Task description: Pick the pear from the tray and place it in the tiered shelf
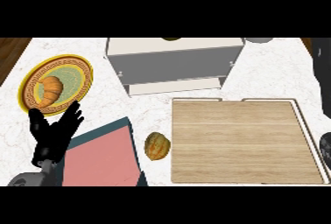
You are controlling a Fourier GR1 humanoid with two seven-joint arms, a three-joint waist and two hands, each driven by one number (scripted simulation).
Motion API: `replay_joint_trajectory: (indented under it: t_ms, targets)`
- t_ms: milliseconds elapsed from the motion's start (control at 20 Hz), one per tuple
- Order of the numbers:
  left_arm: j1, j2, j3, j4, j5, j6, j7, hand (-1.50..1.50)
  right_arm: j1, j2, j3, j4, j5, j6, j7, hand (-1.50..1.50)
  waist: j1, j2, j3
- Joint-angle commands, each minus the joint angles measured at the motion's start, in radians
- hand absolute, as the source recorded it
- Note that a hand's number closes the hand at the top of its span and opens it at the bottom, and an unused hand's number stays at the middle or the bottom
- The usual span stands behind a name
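Wooden tray [245, 144], white tiered shelf [173, 65], no readable txt

Tiered shelf [173, 65]: back edge is cut by the top band; a small dark-green shape at its top edge is mostly cut off and cannot be identified. Grey round object [260, 40] at top right is only partly seen. Dark shape [325, 146] at the right edge is cropped; whether it is a hand cannot be told. Pink board [103, 162] is cut off at the bottom. Left forearm is cropped below the left hand [55, 133].
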Motion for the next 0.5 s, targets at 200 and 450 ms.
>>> replay_joint_trajectory:
  t_ms: [200, 450]
  targets:
    - [0.063, -0.034, -0.015, -0.003, -0.014, -0.002, -0.021, 0.00, 0.137, -0.171, -0.066, -0.179, -0.116, 0.178, 0.092, -1.50, -0.016, -0.005, -0.004]
    - [0.064, -0.017, 0.017, 0.015, -0.002, -0.034, -0.041, 0.00, 0.271, -0.230, -0.111, -0.311, -0.226, 0.286, 0.055, -1.50, -0.011, -0.002, -0.004]
